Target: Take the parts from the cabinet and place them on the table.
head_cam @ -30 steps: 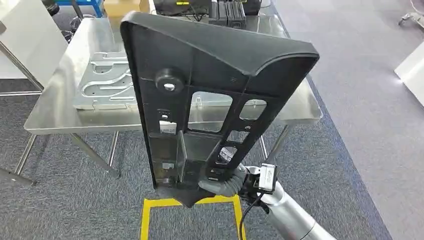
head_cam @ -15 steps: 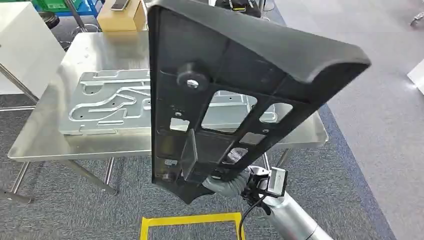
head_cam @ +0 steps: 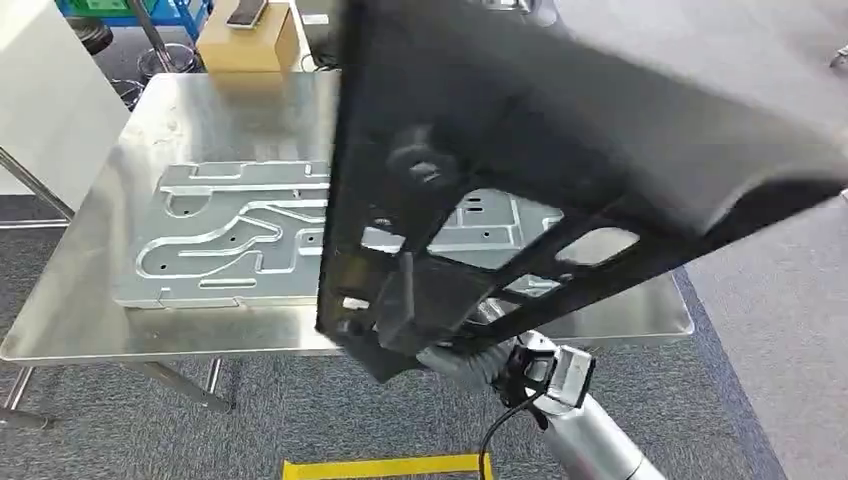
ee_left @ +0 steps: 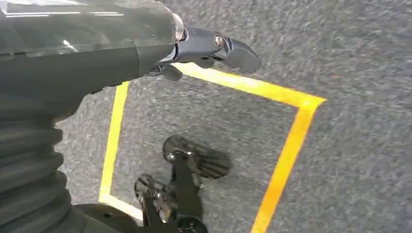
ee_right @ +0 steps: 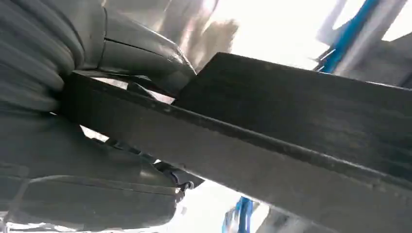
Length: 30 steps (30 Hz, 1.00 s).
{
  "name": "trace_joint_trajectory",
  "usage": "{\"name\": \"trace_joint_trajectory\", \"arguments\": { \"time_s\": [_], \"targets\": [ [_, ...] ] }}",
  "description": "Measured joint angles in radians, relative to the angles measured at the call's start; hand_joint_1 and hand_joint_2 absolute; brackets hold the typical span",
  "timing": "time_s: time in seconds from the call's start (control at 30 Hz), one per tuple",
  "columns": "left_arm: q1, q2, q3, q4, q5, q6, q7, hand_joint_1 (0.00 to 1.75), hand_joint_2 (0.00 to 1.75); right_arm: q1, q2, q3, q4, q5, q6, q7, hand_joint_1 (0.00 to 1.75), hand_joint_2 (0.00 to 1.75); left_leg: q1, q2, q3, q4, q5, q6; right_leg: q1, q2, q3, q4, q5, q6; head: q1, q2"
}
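Head view: black panel (head_cam: 560,150) gripped at lower end by right hand (head_cam: 470,362), long axis tilted over table (head_cam: 150,330); left wrist view: left hand (ee_left: 214,46) held empty, uncurled.

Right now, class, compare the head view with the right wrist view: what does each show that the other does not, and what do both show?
Head view alone: the steel table carrying a flat grey metal plate, a cardboard box at the table's far edge, grey carpet and yellow floor tape. Right wrist view alone: the close contact, with the thick grey thumb lying over the part's edge. Both: the right hand gripping the large black plastic part at its lower end.
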Motion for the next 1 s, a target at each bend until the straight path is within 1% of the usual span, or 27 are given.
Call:
{"name": "trace_joint_trajectory", "arguments": {
  "time_s": [0.03, 0.07, 0.1, 0.13, 0.17, 0.2, 0.23, 0.27, 0.33, 0.37, 0.43, 0.47, 0.5, 0.53, 0.57, 0.6, 0.63, 0.67, 0.7, 0.73, 0.8, 0.83, 0.87, 0.9, 0.93, 0.97, 1.0],
  "targets": [
    [0.001, 0.0, 0.001, 0.0, 0.005, 0.003, -0.005, 0.0, 1.75, -0.011, 0.001, -0.023, -0.003, 0.076, -0.084, 0.006, 1.73, 1.75, 0.001, -0.002, 0.013, 0.0, -0.01, -0.001, -0.003, 0.0, -0.006, -0.027, 0.016, 0.001, 0.0, 0.0],
    [0.002, 0.0, 0.001, 0.0, 0.006, 0.005, -0.009, 0.0, 1.75, -0.034, 0.003, -0.05, 0.0, 0.189, -0.194, 0.017, 1.73, 1.75, 0.001, -0.003, 0.027, 0.001, -0.021, -0.004, -0.007, 0.0, 0.003, -0.085, 0.067, 0.004, 0.0, 0.0],
    [0.002, -0.001, 0.001, 0.0, 0.007, 0.005, -0.013, 0.0, 1.75, -0.063, 0.004, -0.076, 0.005, 0.264, -0.261, 0.034, 1.73, 1.75, 0.001, -0.003, 0.04, 0.004, -0.031, -0.006, -0.009, 0.0, 0.022, -0.166, 0.145, 0.005, 0.0, 0.0],
    [0.002, -0.001, 0.001, 0.0, 0.006, 0.004, -0.019, 0.0, 1.75, -0.093, 0.004, -0.102, 0.015, 0.337, -0.328, 0.062, 1.73, 1.75, 0.001, -0.004, 0.04, 0.004, -0.041, -0.01, -0.011, 0.0, 0.037, -0.242, 0.228, 0.004, 0.0, 0.0],
    [0.0, -0.001, 0.002, 0.0, 0.005, 0.001, -0.024, 0.0, 1.75, -0.134, 0.004, -0.123, 0.046, 0.419, -0.388, 0.102, 1.73, 1.75, -0.002, -0.004, 0.051, 0.015, -0.049, -0.017, -0.006, 0.002, 0.031, -0.27, 0.255, -0.002, 0.0, 0.0],
    [-0.001, 0.0, 0.002, 0.0, 0.001, -0.003, -0.03, 0.0, 1.75, -0.195, 0.004, -0.144, 0.103, 0.521, -0.437, 0.17, 1.73, 1.75, -0.002, -0.004, 0.04, 0.011, -0.053, -0.024, -0.002, 0.003, 0.03, -0.268, 0.24, -0.017, 0.002, 0.0],
    [-0.002, 0.0, 0.002, 0.0, -0.004, -0.006, -0.035, 0.0, 1.75, -0.264, 0.008, -0.159, 0.164, 0.622, -0.47, 0.239, 1.73, 1.75, 0.0, -0.003, 0.037, 0.013, -0.056, -0.031, -0.002, 0.004, 0.028, -0.269, 0.258, -0.023, 0.0, 0.0],
    [-0.005, 0.0, 0.001, 0.0, -0.008, -0.009, -0.04, 0.0, 1.75, -0.331, 0.008, -0.176, 0.251, 0.733, -0.504, 0.31, 1.73, 1.75, -0.001, -0.002, 0.044, 0.019, -0.051, -0.038, 0.003, 0.004, 0.029, -0.27, 0.254, -0.03, 0.0, 0.0],
    [-0.007, 0.0, 0.001, 0.0, -0.017, -0.015, -0.042, 0.0, 1.75, -0.46, 0.011, -0.183, 0.413, 0.929, -0.528, 0.403, 1.73, 1.75, 0.005, -0.001, 0.041, 0.033, -0.068, -0.046, -0.001, 0.0, 0.047, -0.28, 0.254, -0.044, 0.0, 0.0],
    [-0.008, 0.0, 0.0, 0.0, -0.018, -0.018, -0.043, 0.0, 1.75, -0.521, 0.021, -0.174, 0.489, 1.037, -0.528, 0.446, 1.73, 1.75, 0.005, 0.002, 0.022, 0.077, -0.089, -0.05, -0.001, 0.0, 0.051, -0.282, 0.252, -0.05, 0.0, 0.0],
    [-0.016, 0.0, 0.0, 0.0, -0.018, -0.019, -0.048, 0.0, 1.75, -0.594, 0.046, -0.145, 0.619, 1.153, -0.517, 0.484, 1.73, 1.75, 0.01, 0.003, -0.066, 0.234, -0.155, -0.06, 0.004, -0.001, 0.056, -0.281, 0.246, -0.058, 0.0, 0.0],
    [-0.016, 0.0, 0.0, 0.0, -0.016, -0.02, -0.053, 0.0, 1.75, -0.618, 0.058, -0.134, 0.659, 1.184, -0.51, 0.498, 1.73, 1.75, 0.01, 0.004, -0.108, 0.301, -0.176, -0.064, 0.007, -0.001, 0.058, -0.28, 0.242, -0.061, 0.0, 0.0],
    [-0.016, 0.0, 0.0, 0.0, -0.014, -0.023, -0.062, 0.0, 1.75, -0.635, 0.085, -0.11, 0.734, 1.242, -0.494, 0.518, 1.73, 1.75, 0.01, 0.004, -0.137, 0.335, -0.177, -0.065, 0.01, 0.0, 0.062, -0.279, 0.239, -0.062, 0.0, 0.0],
    [-0.016, 0.0, 0.0, 0.0, -0.012, -0.027, -0.071, 0.0, 1.75, -0.643, 0.107, -0.089, 0.789, 1.28, -0.479, 0.527, 1.73, 1.75, 0.01, 0.004, -0.143, 0.318, -0.152, -0.062, 0.012, 0.0, 0.067, -0.279, 0.234, -0.063, 0.0, 0.0],
    [-0.016, 0.0, 0.0, 0.0, -0.01, -0.029, -0.079, 0.0, 1.75, -0.645, 0.125, -0.071, 0.83, 1.298, -0.465, 0.527, 1.73, 1.75, 0.01, 0.004, -0.127, 0.261, -0.109, -0.059, 0.014, 0.001, 0.073, -0.278, 0.229, -0.063, 0.0, 0.0],
    [-0.016, 0.0, 0.0, 0.0, -0.007, -0.033, -0.086, 0.0, 1.75, -0.648, 0.146, -0.053, 0.872, 1.308, -0.45, 0.526, 1.73, 1.75, 0.01, 0.004, -0.095, 0.169, -0.047, -0.055, 0.015, 0.001, 0.081, -0.277, 0.223, -0.063, 0.0, 0.0],
    [-0.015, 0.0, 0.0, 0.0, -0.005, -0.035, -0.093, 0.0, 1.75, -0.652, 0.17, -0.032, 0.922, 1.314, -0.432, 0.525, 1.73, 1.75, 0.008, 0.006, -0.06, 0.071, 0.016, -0.046, 0.016, 0.0, 0.087, -0.277, 0.217, -0.062, 0.0, 0.0],
    [-0.016, 0.0, 0.0, 0.0, -0.003, -0.036, -0.096, 0.0, 1.75, -0.654, 0.186, -0.015, 0.964, 1.319, -0.424, 0.525, 1.73, 1.75, 0.004, 0.008, -0.049, 0.04, 0.012, -0.043, 0.017, -0.001, 0.09, -0.278, 0.216, -0.059, 0.0, 0.0],
    [-0.018, 0.0, 0.0, 0.0, -0.001, -0.037, -0.1, 0.0, 1.75, -0.657, 0.202, 0.001, 1.003, 1.323, -0.419, 0.525, 1.73, 1.75, -0.005, 0.008, -0.049, 0.013, -0.004, -0.038, 0.017, -0.001, 0.083, -0.277, 0.215, -0.054, 0.0, 0.0],
    [-0.017, 0.0, 0.0, 0.0, 0.0, -0.038, -0.1, 0.0, 1.75, -0.654, 0.211, 0.011, 1.026, 1.324, -0.418, 0.525, 1.73, 1.75, -0.006, 0.007, -0.047, 0.024, 0.018, -0.029, 0.017, -0.003, 0.081, -0.276, 0.213, -0.049, 0.0, 0.0],
    [-0.013, 0.001, 0.0, 0.0, 0.002, -0.038, -0.102, 0.0, 1.75, -0.655, 0.225, 0.025, 1.069, 1.324, -0.418, 0.525, 1.73, 1.75, -0.006, 0.004, -0.046, 0.018, 0.017, -0.026, 0.018, -0.005, 0.083, -0.278, 0.209, -0.041, 0.0, 0.0],
    [-0.012, 0.0, 0.0, 0.0, 0.002, -0.039, -0.102, 0.0, 1.75, -0.659, 0.23, 0.028, 1.085, 1.323, -0.418, 0.525, 1.73, 1.75, 0.006, 0.006, -0.039, 0.006, 0.023, -0.018, 0.019, -0.005, 0.08, -0.271, 0.197, -0.035, 0.0, 0.0],
    [-0.013, 0.0, 0.0, 0.0, 0.002, -0.039, -0.104, 0.0, 1.75, -0.664, 0.231, 0.031, 1.098, 1.323, -0.418, 0.524, 1.73, 1.75, 0.004, 0.004, -0.037, 0.003, 0.023, -0.015, 0.016, -0.003, 0.07, -0.241, 0.175, -0.031, 0.0, 0.0],
    [-0.014, 0.0, 0.0, 0.0, 0.002, -0.04, -0.104, 0.0, 1.75, -0.671, 0.233, 0.035, 1.112, 1.322, -0.417, 0.523, 1.73, 1.75, 0.003, 0.004, -0.036, 0.003, 0.022, -0.013, 0.015, -0.003, 0.039, -0.174, 0.138, -0.028, 0.0, 0.0],
    [-0.014, 0.0, 0.0, 0.0, 0.002, -0.04, -0.104, 0.0, 1.75, -0.674, 0.233, 0.039, 1.123, 1.322, -0.417, 0.523, 0.0, 0.0, 0.002, 0.004, -0.035, 0.004, 0.02, -0.01, 0.013, -0.003, 0.0, -0.096, 0.103, -0.025, 0.0, 0.0],
    [-0.014, 0.001, 0.0, 0.0, 0.002, -0.041, -0.104, 0.0, 1.75, -0.675, 0.233, 0.041, 1.134, 1.322, -0.416, 0.523, 0.0, 0.0, 0.002, 0.004, -0.034, 0.004, 0.019, -0.009, 0.012, -0.003, -0.04, -0.021, 0.077, -0.021, 0.0, 0.0],
    [-0.014, 0.001, 0.0, 0.0, 0.005, -0.043, -0.107, 0.0, 1.75, -0.676, 0.233, 0.043, 1.144, 1.317, -0.399, 0.521, 0.0, 0.0, 0.003, 0.004, -0.033, 0.005, 0.016, -0.008, 0.009, -0.004, -0.071, 0.032, 0.07, -0.018, 0.0, 0.0]
  ]
}}
